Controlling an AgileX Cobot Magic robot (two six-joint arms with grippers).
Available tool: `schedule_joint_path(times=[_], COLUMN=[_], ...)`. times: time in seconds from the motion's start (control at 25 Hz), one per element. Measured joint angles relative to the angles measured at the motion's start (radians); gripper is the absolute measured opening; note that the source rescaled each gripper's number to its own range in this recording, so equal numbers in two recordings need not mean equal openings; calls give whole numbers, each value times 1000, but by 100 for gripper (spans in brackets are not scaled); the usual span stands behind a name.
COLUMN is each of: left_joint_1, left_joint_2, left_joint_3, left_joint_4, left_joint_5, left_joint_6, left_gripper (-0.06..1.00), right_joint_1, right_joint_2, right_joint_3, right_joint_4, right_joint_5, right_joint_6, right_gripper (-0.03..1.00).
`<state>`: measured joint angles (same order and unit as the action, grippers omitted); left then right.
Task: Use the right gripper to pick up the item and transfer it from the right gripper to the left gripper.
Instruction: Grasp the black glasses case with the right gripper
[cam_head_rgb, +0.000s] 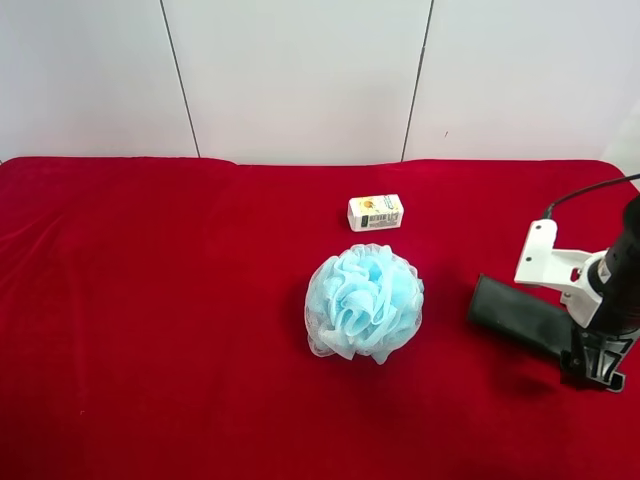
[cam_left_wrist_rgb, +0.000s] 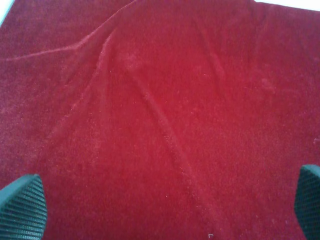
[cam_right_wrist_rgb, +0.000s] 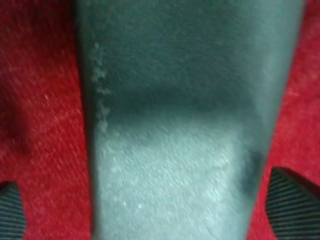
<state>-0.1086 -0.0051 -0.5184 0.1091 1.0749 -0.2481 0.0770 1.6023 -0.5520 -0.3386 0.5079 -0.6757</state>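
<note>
The dark case (cam_head_rgb: 515, 312) lies on the worktop (cam_head_rgb: 150, 350), right of the puff (cam_head_rgb: 362, 302) — the right end effector (cam_right_wrist_rgb: 152, 207) straddles it, released. Centre it between both pads (cam_right_wrist_rgb: 295, 205) before clenching; left end effector (cam_left_wrist_rgb: 166, 202) hangs released.

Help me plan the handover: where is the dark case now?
The dark case lies on the red cloth at the exterior high view's right, beside the blue bath puff, straddled by the open right gripper.
</note>
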Motion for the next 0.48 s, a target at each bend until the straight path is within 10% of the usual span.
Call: schedule_joint_path(times=[0.48], left_joint_1=[0], left_joint_2=[0], left_joint_3=[0], left_joint_4=[0], left_joint_5=[0], left_joint_6=[0], left_gripper=[100], right_joint_1=[0], right_joint_2=[29], right_joint_3=[0], right_joint_4=[-82], right_joint_5=[-29], right_joint_6=[55], right_gripper=[90])
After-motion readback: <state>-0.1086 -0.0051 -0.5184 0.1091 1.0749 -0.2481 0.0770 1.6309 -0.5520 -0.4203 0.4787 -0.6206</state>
